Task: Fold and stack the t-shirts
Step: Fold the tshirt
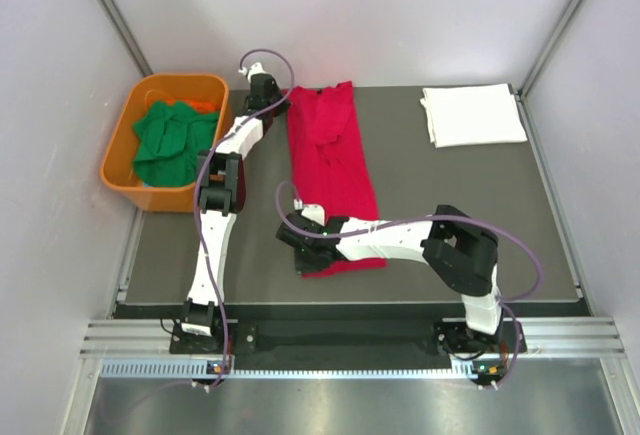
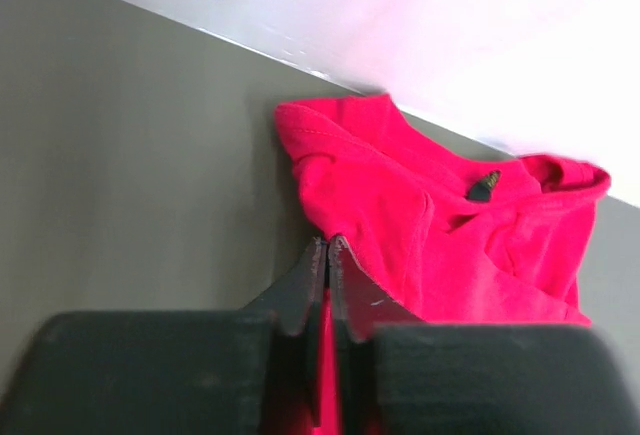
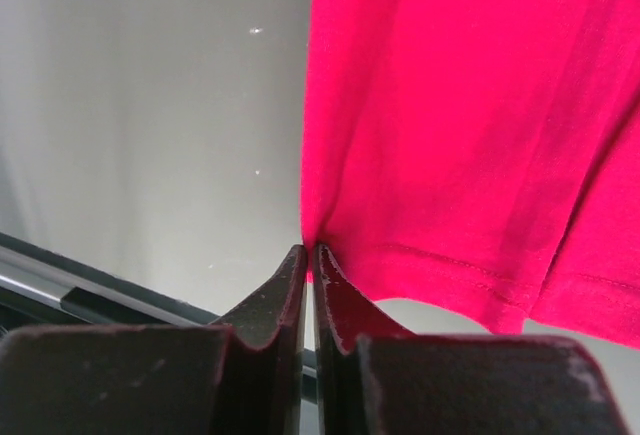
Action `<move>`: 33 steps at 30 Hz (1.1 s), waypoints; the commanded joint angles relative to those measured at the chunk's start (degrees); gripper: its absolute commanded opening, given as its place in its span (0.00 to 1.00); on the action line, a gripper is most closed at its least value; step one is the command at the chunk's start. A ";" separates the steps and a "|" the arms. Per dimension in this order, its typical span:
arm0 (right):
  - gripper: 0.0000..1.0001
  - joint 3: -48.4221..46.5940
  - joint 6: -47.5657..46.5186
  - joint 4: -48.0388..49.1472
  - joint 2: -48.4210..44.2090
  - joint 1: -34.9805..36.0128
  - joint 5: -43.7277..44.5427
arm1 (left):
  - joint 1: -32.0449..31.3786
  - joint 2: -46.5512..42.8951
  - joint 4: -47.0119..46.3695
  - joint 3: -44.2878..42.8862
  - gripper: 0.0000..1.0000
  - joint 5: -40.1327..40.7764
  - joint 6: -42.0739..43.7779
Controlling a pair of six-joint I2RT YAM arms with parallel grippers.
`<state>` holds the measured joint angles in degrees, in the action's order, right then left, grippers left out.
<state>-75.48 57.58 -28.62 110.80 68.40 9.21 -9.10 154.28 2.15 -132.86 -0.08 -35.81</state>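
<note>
The red t-shirt (image 1: 335, 170) lies on the grey worktop (image 1: 450, 205) as a long, narrow strip, folded lengthwise, running from the far edge towards the arms. Its cloth is a bright, even red and soft, with shallow creases. The neck end lies at the far edge, bunched and rumpled, with a small dark label (image 2: 484, 185) showing inside the collar. The near end shows a stitched hem.

The left claw (image 2: 328, 255) is pressed shut on the shirt's left edge near the collar, with red cloth showing between its fingers. The right claw (image 3: 310, 255) is likewise closed, pinching the near left corner of the hem.

A white t-shirt (image 1: 472, 115) lies folded flat and square at the worktop's far right corner, well apart from the red one. Green t-shirts (image 1: 172, 140) lie crumpled in an orange tub (image 1: 118, 150) beside the worktop's far left corner.
</note>
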 commanded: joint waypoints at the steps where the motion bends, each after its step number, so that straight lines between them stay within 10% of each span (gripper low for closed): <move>1: 0.10 -3.62 0.26 1.29 0.12 -0.11 0.19 | 0.40 -0.11 -3.65 -1.97 0.12 -3.60 0.48; 8: 0.34 -1.96 -7.91 -0.73 -9.10 -2.04 -1.47 | 1.63 -10.47 -4.53 10.15 0.48 -11.68 0.48; 24: 0.44 25.11 -26.91 -7.24 -32.32 -34.64 -16.15 | 1.19 -29.11 14.88 22.28 0.53 -0.99 5.58; 33: 0.40 30.48 -28.67 -2.15 -28.98 -38.34 -22.03 | -3.46 -49.58 16.48 52.23 0.52 -0.45 7.69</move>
<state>-45.76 30.81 -34.24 80.95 30.57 -8.21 -10.22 110.96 16.56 -86.54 -1.19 -30.02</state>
